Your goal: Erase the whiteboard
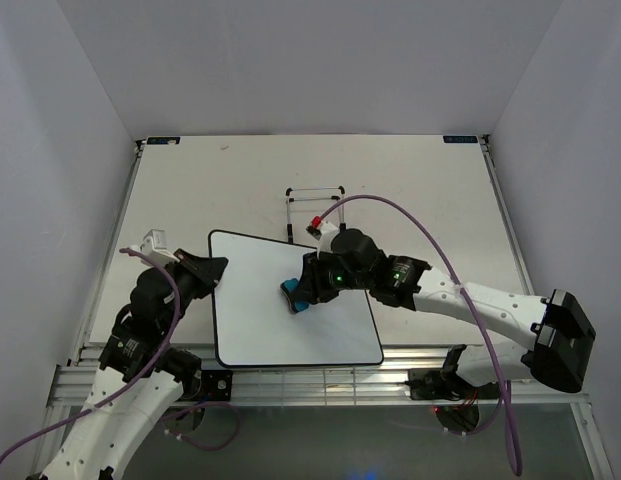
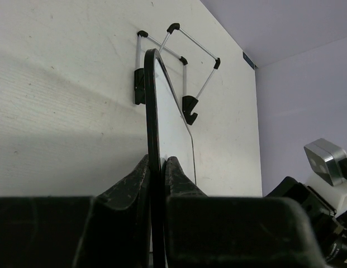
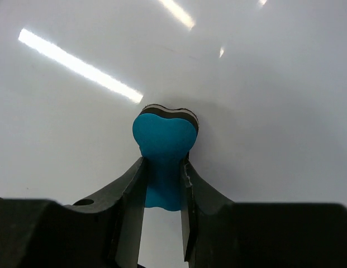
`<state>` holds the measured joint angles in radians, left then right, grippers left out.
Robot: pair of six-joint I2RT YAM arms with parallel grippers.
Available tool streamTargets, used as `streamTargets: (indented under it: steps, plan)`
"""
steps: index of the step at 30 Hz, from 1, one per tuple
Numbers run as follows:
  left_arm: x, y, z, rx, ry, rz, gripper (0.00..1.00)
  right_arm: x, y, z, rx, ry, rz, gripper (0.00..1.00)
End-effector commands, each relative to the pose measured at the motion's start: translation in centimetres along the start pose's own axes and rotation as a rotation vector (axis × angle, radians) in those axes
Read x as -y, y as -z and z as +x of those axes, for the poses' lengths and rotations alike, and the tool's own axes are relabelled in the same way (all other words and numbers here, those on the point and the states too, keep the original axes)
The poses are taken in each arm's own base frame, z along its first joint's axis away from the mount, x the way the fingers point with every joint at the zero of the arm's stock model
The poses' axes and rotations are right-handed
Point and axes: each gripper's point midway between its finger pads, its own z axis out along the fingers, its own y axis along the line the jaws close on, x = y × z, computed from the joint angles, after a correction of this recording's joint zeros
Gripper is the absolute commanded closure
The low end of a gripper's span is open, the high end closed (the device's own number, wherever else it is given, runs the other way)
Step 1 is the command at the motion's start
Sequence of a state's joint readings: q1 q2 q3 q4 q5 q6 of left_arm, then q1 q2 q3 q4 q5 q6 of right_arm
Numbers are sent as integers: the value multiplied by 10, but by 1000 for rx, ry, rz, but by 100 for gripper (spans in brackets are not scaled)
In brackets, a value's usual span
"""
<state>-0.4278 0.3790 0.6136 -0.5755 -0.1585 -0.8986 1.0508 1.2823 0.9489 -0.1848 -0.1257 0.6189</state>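
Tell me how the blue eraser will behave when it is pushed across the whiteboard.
Likely fairly stiff: the right gripper pinches the blue eraser at its waist without visible squashing. Should glide easily: the whiteboard is glossy, with bright reflections.

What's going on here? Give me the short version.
The left arm has its jaws shut on the left edge of the whiteboard, apparently holding it up off the table. The right arm has its jaws shut on a blue eraser, which is set against the board's surface near its middle. No writing shows on the board in any view, so the erasing looks about finished.
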Motion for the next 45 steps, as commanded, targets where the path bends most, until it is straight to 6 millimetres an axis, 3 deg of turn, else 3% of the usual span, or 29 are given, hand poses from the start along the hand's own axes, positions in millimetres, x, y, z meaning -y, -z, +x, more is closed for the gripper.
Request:
streamTargets:
  steps: [1,5,6,9,14,18,24,29,31,33,35,38,40,45]
  plan:
    - [-22,-4,7,-23,-113,-78,100,-17,-6,14,-17,95,-128,92]
    - [-24,-6,8,-29,-118,-87,100,5,-4,45,-55,60,-93,92]
    - [-23,-6,8,-29,-118,-87,100,20,-4,59,-76,43,-53,92]
    - [-23,-8,8,-31,-117,-89,100,63,1,76,-78,-7,116,92]
    - [-20,-10,10,-39,-113,-76,100,122,6,89,-115,-109,288,92]
    - [-19,-9,9,-42,-121,-72,100,169,13,84,-127,-198,408,92]
    - [-18,-8,10,-49,-138,-67,100,216,15,81,-175,-305,483,92]
    - [-16,-4,7,-38,-141,-59,100,245,30,112,-297,-422,530,92]
    - [-14,-2,4,-33,-142,-54,100,250,38,109,-270,-434,558,92]
    - [-11,-1,3,-34,-143,-46,100,245,49,90,-202,-411,576,92]
    - [-4,1,0,-36,-142,-25,100,244,63,51,-85,-366,628,92]
    - [4,3,-3,-34,-138,-5,100,261,95,19,8,-360,746,92]
    - [10,5,-7,-29,-134,12,100,272,106,14,6,-371,794,92]
    - [27,10,-8,-59,-155,75,100,321,126,47,-135,-395,1055,92]
